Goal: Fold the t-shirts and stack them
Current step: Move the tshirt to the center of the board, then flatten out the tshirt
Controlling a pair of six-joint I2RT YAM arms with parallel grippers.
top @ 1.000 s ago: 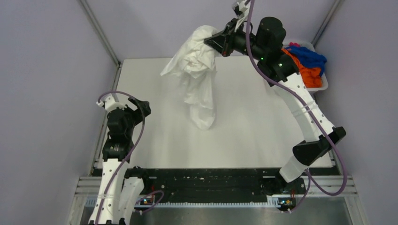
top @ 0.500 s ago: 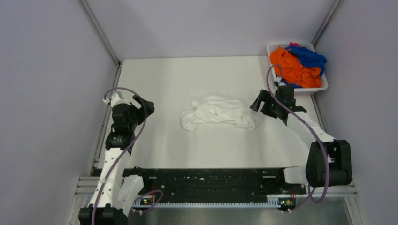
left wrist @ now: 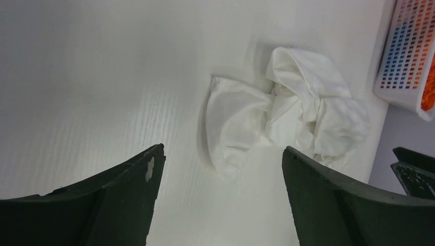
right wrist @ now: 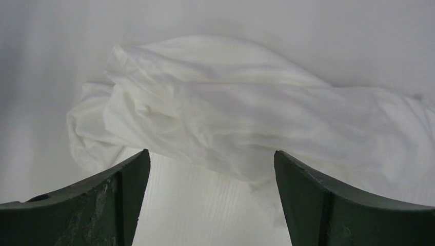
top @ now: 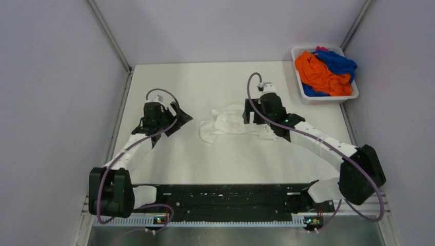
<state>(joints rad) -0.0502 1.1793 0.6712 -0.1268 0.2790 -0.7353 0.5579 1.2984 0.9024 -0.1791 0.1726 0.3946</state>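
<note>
White t-shirt (top: pixel 229 123) is found crumpled near the middle of the table (top: pixel 174 82), its long axis running left to right in the top view; which end holds the collar cannot be told, and no print is seen. The cloth is soft and matte, bunched into rounded folds, with a flatter lobe at its left end. The table surface is white with a fine ribbed grain. The left gripper (top: pixel 180 119) is held with its dark fingers spread and nothing between them, just beside the left end of the shirt and not touching it. The right gripper (top: pixel 250 114) is likewise spread wide and empty, low over the right part of the shirt. An orange t-shirt (top: pixel 318 74) and a blue t-shirt (top: pixel 339 61) are heaped in the white plastic basket (top: pixel 354 95) at the far right corner.
</note>
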